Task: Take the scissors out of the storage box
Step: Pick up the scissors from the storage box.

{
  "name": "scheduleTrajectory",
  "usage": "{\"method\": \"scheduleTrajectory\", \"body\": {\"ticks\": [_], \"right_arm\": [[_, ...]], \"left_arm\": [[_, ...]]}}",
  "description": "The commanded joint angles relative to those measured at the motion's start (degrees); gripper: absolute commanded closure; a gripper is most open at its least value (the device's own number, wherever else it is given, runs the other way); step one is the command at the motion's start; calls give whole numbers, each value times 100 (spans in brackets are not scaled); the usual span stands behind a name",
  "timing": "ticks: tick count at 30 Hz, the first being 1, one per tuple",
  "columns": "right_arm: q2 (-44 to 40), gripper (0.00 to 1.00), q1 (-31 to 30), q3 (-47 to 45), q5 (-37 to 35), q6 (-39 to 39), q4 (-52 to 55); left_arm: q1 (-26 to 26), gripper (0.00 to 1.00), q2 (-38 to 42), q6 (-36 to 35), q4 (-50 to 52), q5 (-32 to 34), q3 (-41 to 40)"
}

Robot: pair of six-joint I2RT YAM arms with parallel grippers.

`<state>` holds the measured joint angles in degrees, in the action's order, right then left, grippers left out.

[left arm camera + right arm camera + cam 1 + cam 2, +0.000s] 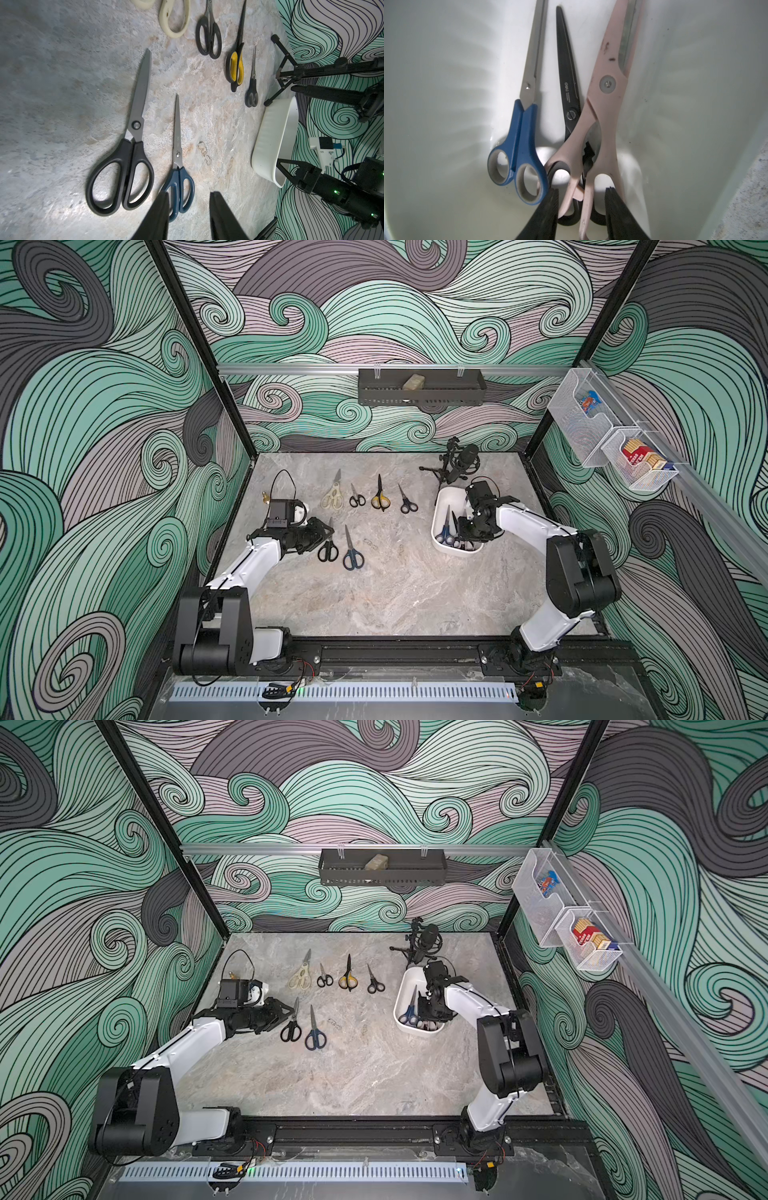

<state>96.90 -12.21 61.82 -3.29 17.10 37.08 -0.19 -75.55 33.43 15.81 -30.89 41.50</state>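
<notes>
The white storage box (441, 506) stands on the right of the table. In it lie blue-handled scissors (519, 153), black scissors (568, 83) and pink scissors (604, 104), which rest partly over the black pair. My right gripper (581, 189) is down inside the box, open, its fingers on either side of the pink handles with gaps showing. Several scissors lie on the table to the left, among them a cream pair (332, 495), a yellow-black pair (380, 497), a large black pair (124, 166) and a dark blue pair (178, 182). Open and empty, my left gripper (190, 193) hovers by the dark blue handles.
A black microphone on a small tripod (457, 464) stands just behind the box. A black perforated tray (419, 391) hangs on the back wall. White wire baskets (602, 435) hang on the right rail. The box's wall (436, 104) closes in around the right gripper.
</notes>
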Motion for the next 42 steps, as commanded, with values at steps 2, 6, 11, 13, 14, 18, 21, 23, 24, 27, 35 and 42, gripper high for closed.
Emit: {"method": "scheduleTrajectory", "body": {"ticks": [2,6,11,13,14,18,21,23,24,27,35,42], "right_arm": [[193,60,-32,17,-141,124,82],[411,60,-67,66,-241,152,65],[640,61,-105,165,-347,236,-97],[713,61,-137,196,-403,258,-153],[749,61,-150,205,-427,258,-166],[830,65,-177,136,-484,258,-221],[798,68,-177,20,-511,250,-269],[756,71,-177,-27,-517,241,-280],[733,73,-177,-37,-518,240,-289],[650,78,-172,-26,-475,240,-291],[435,89,-140,93,-424,261,-286],[253,94,-109,110,-411,266,-276]], "left_arm": [[-44,64,53,-90,44,-13,87],[-43,64,75,-90,64,-13,91],[-42,64,152,-121,119,31,77],[-35,64,157,-143,140,35,81],[-37,64,154,-143,145,42,83],[-34,64,148,-148,139,57,78],[-34,64,129,-150,146,46,75],[-34,64,120,-150,146,48,70],[-34,64,120,-153,150,50,70],[-39,64,122,-152,132,30,72],[-34,64,128,-169,133,4,86],[-34,64,122,-166,124,-37,89]]}}
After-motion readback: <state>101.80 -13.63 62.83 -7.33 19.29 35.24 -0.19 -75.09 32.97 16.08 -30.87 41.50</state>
